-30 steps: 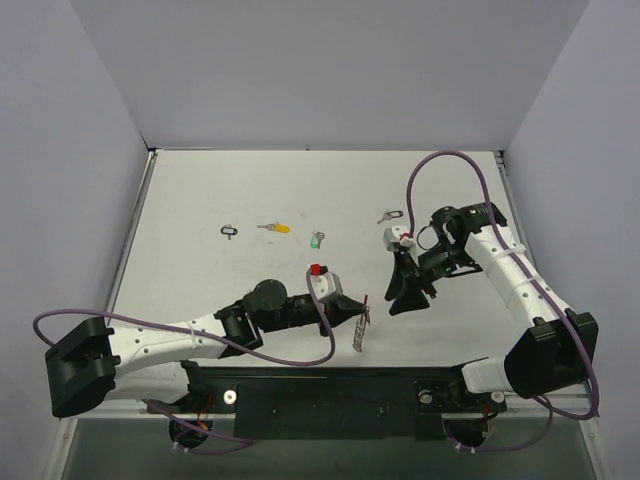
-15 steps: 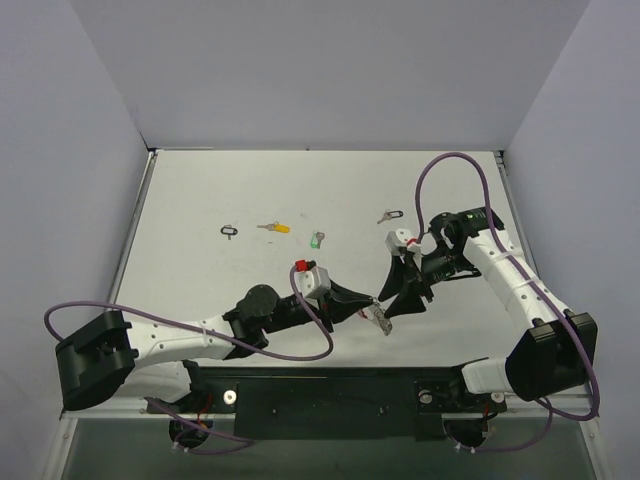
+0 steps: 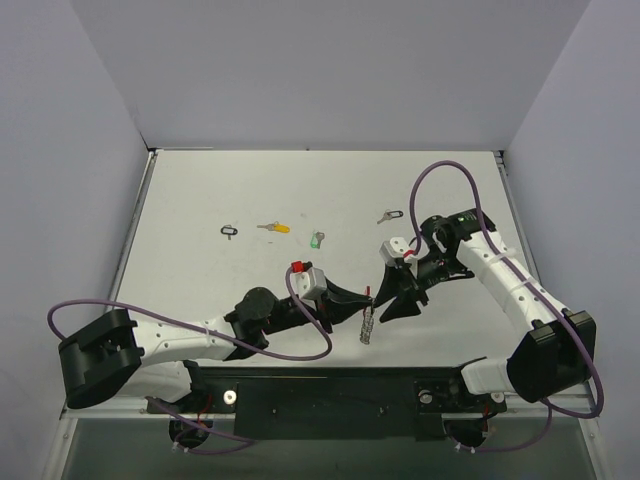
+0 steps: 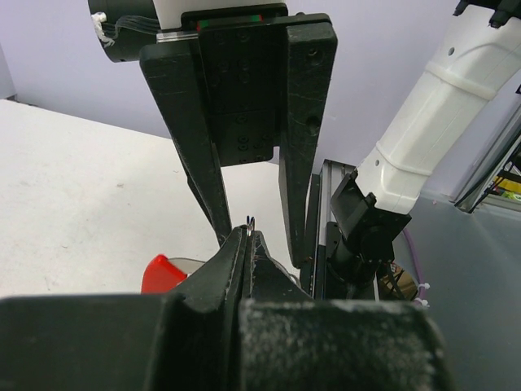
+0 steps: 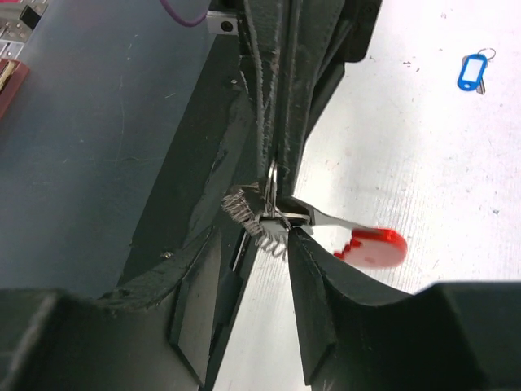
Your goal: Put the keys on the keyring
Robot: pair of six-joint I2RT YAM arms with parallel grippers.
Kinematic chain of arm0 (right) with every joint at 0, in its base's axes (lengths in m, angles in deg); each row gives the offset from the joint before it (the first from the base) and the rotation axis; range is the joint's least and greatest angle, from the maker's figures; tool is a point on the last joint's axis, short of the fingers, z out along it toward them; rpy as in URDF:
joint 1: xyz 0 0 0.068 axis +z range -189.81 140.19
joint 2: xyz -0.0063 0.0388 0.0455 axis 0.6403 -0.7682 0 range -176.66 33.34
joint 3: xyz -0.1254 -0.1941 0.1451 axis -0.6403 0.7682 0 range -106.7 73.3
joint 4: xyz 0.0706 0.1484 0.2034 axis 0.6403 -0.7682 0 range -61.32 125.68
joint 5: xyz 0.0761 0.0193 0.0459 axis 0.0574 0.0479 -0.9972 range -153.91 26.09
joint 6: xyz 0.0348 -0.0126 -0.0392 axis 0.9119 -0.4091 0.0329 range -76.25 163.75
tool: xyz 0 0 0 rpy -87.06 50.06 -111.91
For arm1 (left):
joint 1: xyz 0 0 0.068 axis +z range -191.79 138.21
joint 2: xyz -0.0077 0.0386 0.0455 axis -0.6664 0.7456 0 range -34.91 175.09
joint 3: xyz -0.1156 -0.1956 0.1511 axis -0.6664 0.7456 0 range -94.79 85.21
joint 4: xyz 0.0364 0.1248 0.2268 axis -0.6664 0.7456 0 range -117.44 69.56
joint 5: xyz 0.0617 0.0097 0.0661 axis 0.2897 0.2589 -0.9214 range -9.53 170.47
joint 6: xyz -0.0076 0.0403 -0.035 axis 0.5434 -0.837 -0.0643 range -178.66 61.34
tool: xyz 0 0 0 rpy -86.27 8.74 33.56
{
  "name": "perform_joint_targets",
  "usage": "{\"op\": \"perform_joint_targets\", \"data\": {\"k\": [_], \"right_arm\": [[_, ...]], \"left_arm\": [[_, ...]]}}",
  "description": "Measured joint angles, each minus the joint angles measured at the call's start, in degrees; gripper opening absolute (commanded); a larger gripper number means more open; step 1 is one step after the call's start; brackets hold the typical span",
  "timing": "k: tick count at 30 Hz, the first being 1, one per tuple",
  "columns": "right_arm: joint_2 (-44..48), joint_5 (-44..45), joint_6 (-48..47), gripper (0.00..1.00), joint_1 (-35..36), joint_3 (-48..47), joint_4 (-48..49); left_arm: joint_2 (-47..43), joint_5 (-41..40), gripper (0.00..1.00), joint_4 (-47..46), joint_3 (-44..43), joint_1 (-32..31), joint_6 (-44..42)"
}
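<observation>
Keyring (image 3: pixel 367 326): a flat red plastic band on a thin silver ring, with a short chain of small bright loops hanging below. We find it held off the matt white tabletop (image 3: pixel 200 190), close to the middle of the near edge. The left arm (image 3: pixel 180 340) lies low, stretched rightward from the near left corner, and the left gripper (image 3: pixel 366 298) is clenched on the thin ring. The right arm (image 3: pixel 510 280) is folded, elbow toward the right edge and wrist turned back toward the near edge. The right gripper (image 4: pixel 260 251) has its black fingers (image 4: pixel 203 163) parted, one either side of the left tips. The black-tagged key (image 3: pixel 230 231), yellow-tagged key (image 3: pixel 277 228) and green-tagged key (image 3: pixel 317 240) lie in a row left of the tabletop's centre, and a fourth key (image 3: pixel 388 215) lies right of centre, nearer the far edge. Only the right wrist view resolves the loops and shows a blue-tagged key (image 5: pixel 470 72); which of the top view's keys this is we cannot tell. The left wrist view shows the ring's wire pinched at the very fingertips.
</observation>
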Motion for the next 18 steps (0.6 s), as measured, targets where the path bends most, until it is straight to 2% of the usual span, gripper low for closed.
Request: {"op": "perform_joint_targets", "data": {"k": [13, 18], "right_arm": [[0.0, 0.0, -2.8, 0.3, 0.8, 0.0, -0.1], [0.0, 0.0, -3.0, 0.32, 0.2, 0.0, -0.1]], "left_arm": [[1.7, 1.0, 0.0, -2.9, 1.1, 0.7, 1.4], [1.9, 1.3, 0.0, -3.5, 1.4, 0.8, 1.7]]}}
